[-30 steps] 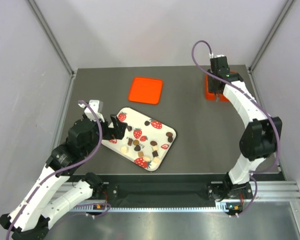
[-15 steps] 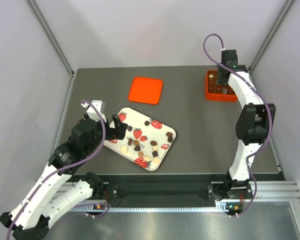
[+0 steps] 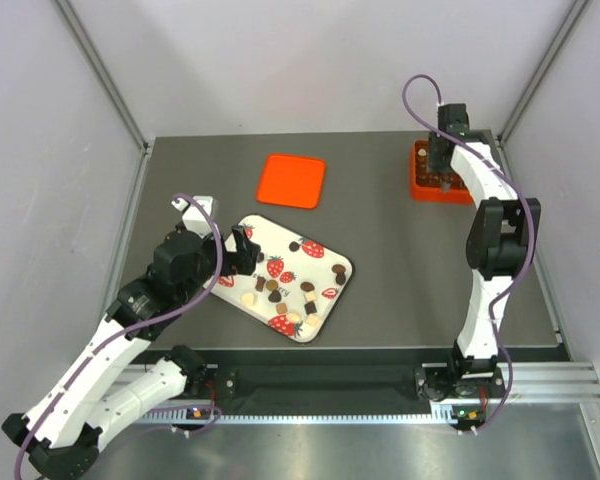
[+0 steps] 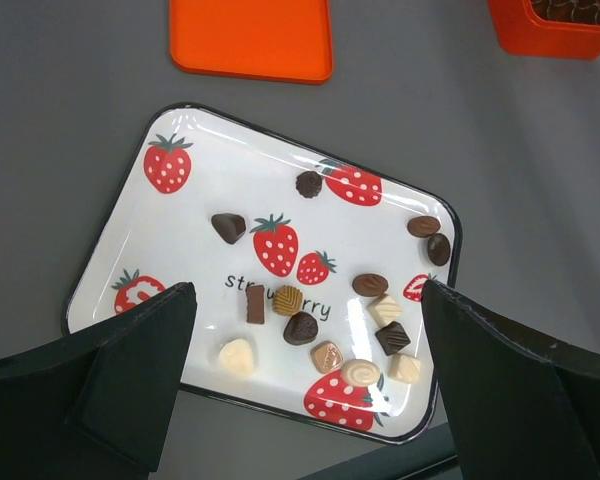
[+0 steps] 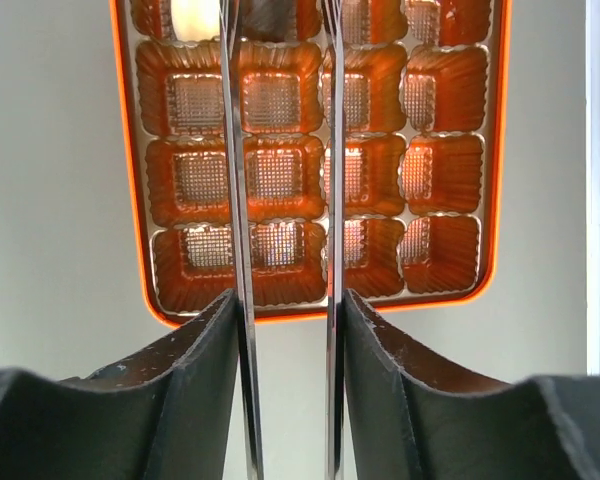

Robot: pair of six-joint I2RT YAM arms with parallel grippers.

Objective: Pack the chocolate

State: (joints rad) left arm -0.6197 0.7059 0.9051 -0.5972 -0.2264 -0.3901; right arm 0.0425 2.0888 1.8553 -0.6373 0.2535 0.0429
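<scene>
Many chocolates (image 4: pixel 300 327) wait on the tray (image 4: pixel 210 160); left gripper (image 4: pixel 305 290), jaws spread wide, must descend on one piece; right gripper (image 5: pixel 278 30) over the orange box (image 5: pixel 125 150), grip indiscernible

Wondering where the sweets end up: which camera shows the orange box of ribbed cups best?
The right wrist view: the orange box of ribbed cups nearly fills it, each cup plain. The top external view shows it small, partly covered; the left wrist view catches only its corner.

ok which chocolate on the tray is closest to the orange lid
The dark round fluted piece, sitting alone beside a strawberry print on the tray; every other piece lies farther from the orange lid.
</scene>
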